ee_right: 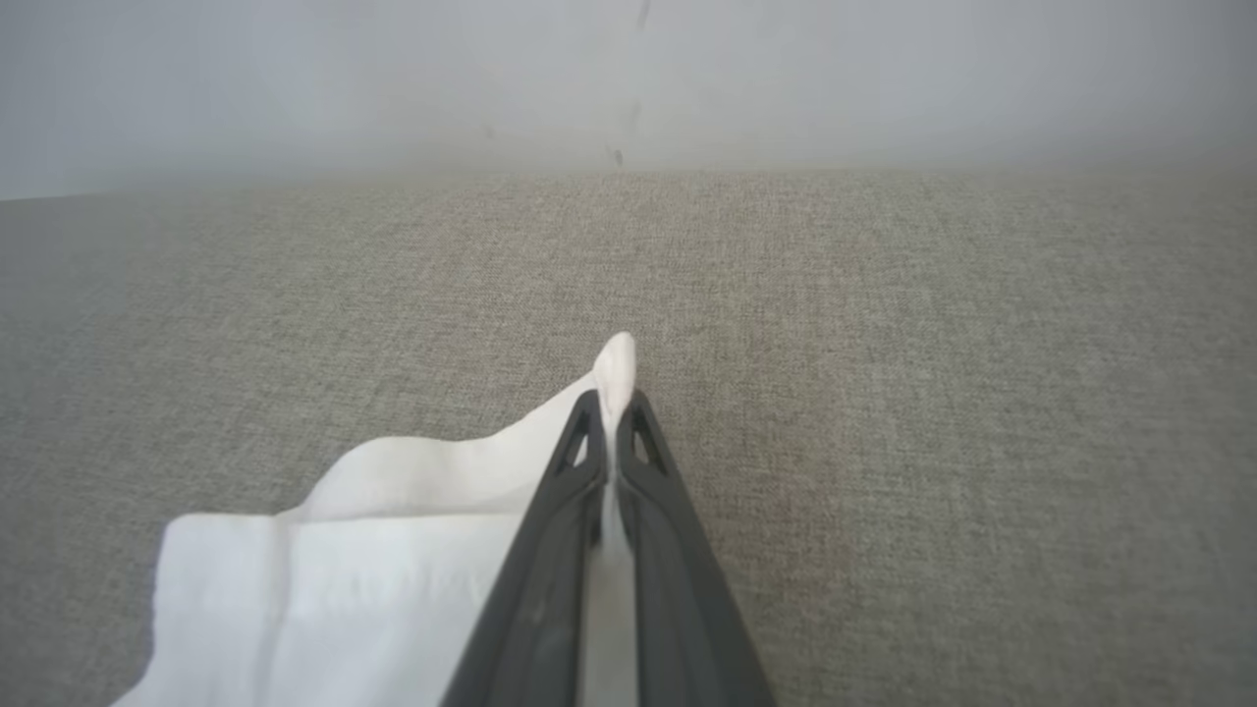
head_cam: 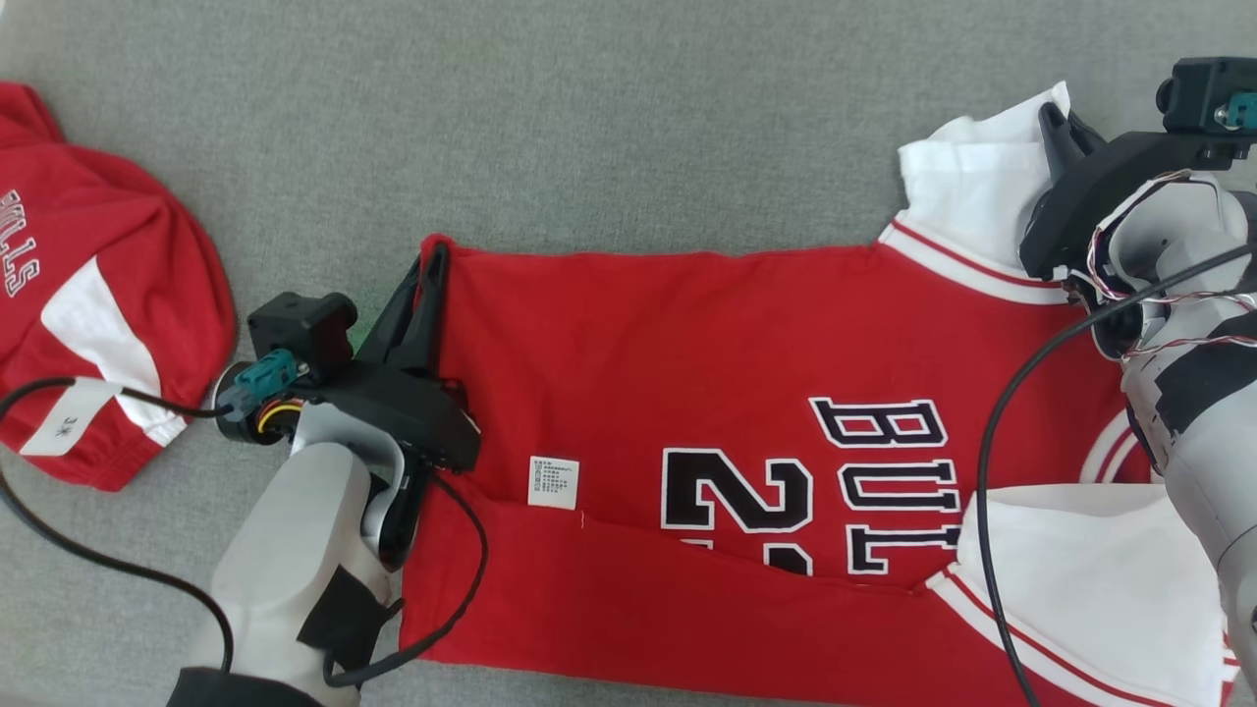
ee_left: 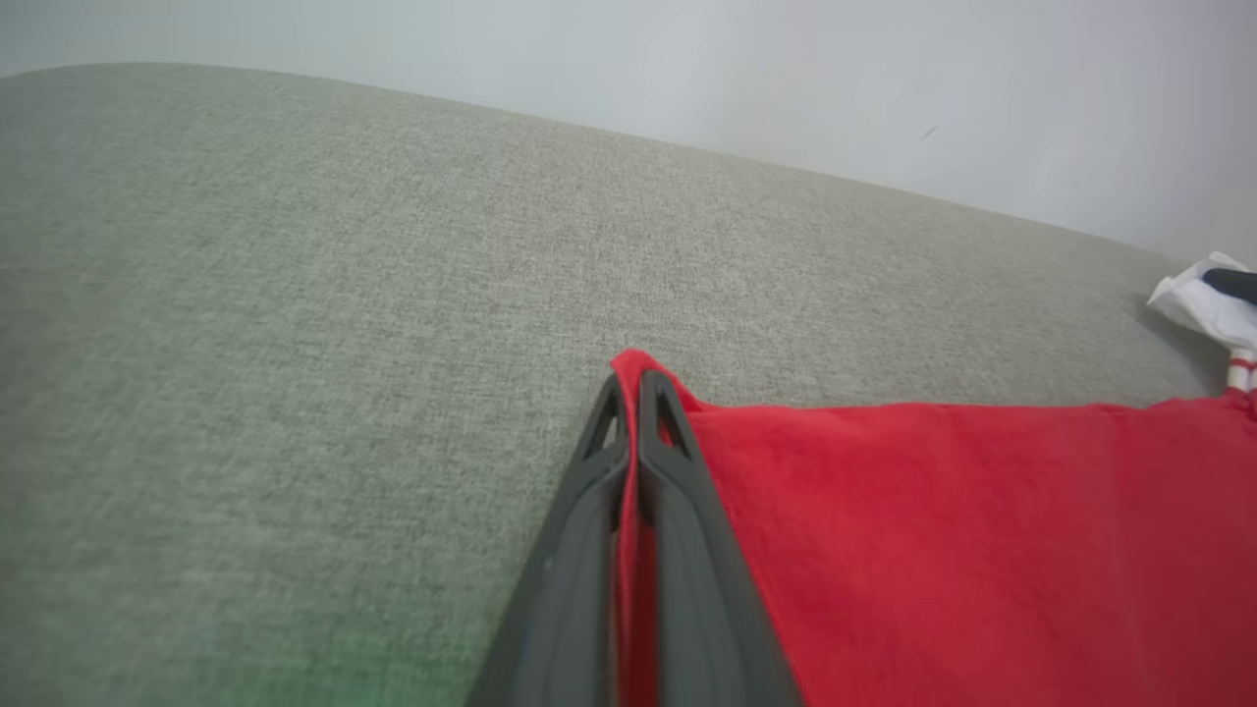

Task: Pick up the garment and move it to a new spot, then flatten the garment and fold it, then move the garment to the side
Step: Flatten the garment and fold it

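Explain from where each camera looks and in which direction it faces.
Head view: on the head, looking down at the red basketball jersey lying on the grey fabric surface; pale left forearm, pale right forearm and left fingers show.
Left wrist view: on the left wrist, looking along those closed fingers, which pinch the jersey's red corner, towards a pale wall.
Right wrist view: on the right wrist, looking along the right fingers, closed on the white sleeve.
Shared: head and left wrist views both show that pinched corner.
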